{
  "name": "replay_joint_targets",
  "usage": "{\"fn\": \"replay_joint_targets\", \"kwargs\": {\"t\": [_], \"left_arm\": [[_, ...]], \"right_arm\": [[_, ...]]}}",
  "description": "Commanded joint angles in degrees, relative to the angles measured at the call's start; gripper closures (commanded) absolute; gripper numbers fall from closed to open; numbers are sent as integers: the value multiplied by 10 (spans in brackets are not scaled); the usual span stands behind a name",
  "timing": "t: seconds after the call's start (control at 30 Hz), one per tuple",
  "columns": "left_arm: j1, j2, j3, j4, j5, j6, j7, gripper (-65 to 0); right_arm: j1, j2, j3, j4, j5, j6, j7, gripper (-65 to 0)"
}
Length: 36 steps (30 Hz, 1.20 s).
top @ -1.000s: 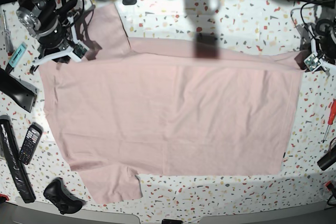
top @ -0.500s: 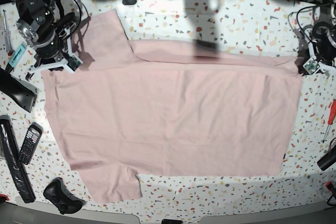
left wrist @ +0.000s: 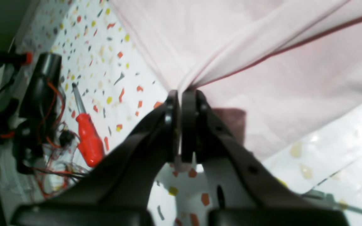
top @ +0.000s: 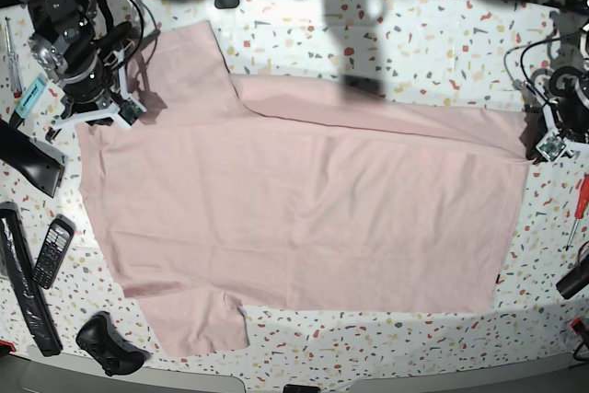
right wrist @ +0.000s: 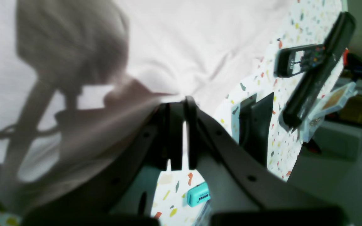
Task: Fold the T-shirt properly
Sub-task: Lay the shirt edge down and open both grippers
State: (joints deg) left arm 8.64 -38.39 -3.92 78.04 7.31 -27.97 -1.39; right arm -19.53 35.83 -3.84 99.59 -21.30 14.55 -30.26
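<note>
T-shirt [top: 304, 209], plain side up

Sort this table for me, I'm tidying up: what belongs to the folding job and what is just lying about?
Belongs to the job:
T-shirt
left gripper, shut on the T-shirt
right gripper, shut on the T-shirt

Just lying about:
red screwdriver
phone
game controller
teal highlighter
</note>
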Motion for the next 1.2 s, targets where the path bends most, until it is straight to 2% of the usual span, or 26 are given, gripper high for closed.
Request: {"fn": "replay_joint_targets", "kwargs": {"t": [0.0,0.07,0.23,0.43,0.6,0.7,0.83,1.07,1.13,1.17], "left_arm": [[-11,-12,-1,0,-8,9,-12,0],[-18,-9,4,-14,-9,9,-18,0],[-41,6,7,-38,-10,9,-30,0],[-72,6,8,-66,-18,7,-32,0],[-101,6,56,-106,-21,7,-32,0],[-124,6,97,-126,6,9,-32,0],[-149,6,113,-140,5,37,-32,0],[-166,3,113,-141,5,42,10,0],[-166,2,112,-141,5,52,30,-142],[-166,2,111,-141,5,71,43,-201]], "right_arm": [[5,10,5,7,-5,-22,-3,0],[6,10,5,7,-5,-32,-9,0],[6,10,5,7,-5,-32,-12,0],[7,10,5,7,-5,-32,-13,0],[6,10,5,7,-5,-51,-22,0],[6,10,5,7,-5,-54,-22,0],[6,9,5,7,-5,-54,-33,0],[6,8,5,7,-5,-62,-38,0],[6,8,5,7,2,-69,-38,0],[6,9,5,7,12,-74,-38,0]]}}
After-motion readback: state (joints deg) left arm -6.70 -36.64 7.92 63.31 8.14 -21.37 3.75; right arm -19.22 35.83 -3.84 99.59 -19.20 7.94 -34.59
